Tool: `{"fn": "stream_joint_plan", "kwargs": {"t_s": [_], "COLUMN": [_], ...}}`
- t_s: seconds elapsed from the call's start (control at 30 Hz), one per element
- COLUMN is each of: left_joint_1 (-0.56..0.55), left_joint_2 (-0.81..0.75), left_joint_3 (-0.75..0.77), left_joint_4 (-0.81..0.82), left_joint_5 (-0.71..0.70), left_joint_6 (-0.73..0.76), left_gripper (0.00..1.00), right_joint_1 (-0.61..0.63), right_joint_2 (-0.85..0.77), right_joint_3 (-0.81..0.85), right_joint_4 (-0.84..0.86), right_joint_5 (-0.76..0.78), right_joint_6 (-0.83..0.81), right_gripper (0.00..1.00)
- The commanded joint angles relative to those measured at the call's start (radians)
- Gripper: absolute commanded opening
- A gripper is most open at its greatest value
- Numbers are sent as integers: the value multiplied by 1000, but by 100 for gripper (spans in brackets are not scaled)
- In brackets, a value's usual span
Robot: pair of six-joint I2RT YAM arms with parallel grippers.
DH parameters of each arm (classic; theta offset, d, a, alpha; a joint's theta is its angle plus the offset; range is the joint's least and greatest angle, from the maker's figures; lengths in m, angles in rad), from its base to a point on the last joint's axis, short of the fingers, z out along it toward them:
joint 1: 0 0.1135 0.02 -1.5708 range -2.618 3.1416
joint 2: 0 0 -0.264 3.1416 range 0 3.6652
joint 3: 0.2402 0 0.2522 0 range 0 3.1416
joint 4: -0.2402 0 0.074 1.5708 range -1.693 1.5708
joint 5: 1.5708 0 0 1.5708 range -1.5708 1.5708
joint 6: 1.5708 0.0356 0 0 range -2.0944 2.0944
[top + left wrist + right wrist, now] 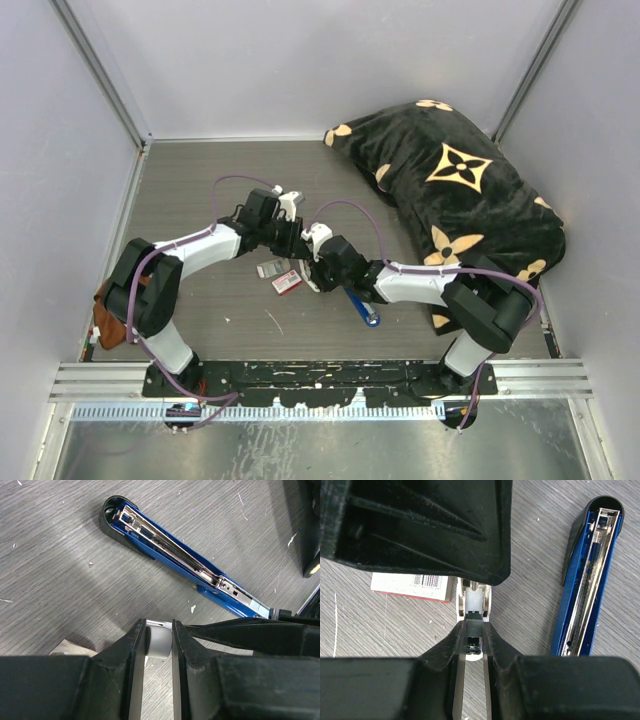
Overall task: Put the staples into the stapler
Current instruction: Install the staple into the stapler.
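Note:
The blue stapler (pixel 362 306) lies opened flat on the table, its silver channel facing up. It shows in the left wrist view (pixel 175 550) and the right wrist view (pixel 587 580). Both grippers meet just left of it. My left gripper (pixel 159 627) is shut on one end of a small white oblong piece (pixel 160 642). My right gripper (pixel 474 625) is shut on the other end of that piece (pixel 474 602). A dark glinting bit sits in the piece between the right fingers. I see no clear block of staples.
A red-and-white cardboard box (pixel 287 282) lies beside the grippers, also in the right wrist view (pixel 412 586), with a small pale item (pixel 268 268) next to it. A black patterned cushion (pixel 450 190) fills the back right. Walls enclose the table.

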Motion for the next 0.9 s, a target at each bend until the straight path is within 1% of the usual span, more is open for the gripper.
{"fn": "stream_joint_plan", "kwargs": {"t_s": [0.0,0.87], "left_joint_1": [-29,-29], "left_joint_2": [29,33], "left_joint_3": [7,11], "left_joint_4": [-69,-77], "left_joint_5": [53,43], "left_joint_6": [2,8], "left_gripper": [0,0], "right_joint_1": [-7,-10], "right_joint_2": [6,32], "right_joint_3": [43,28], "right_joint_4": [60,59], "right_joint_5": [-22,-25], "right_joint_6": [-8,21], "right_gripper": [7,8]}}
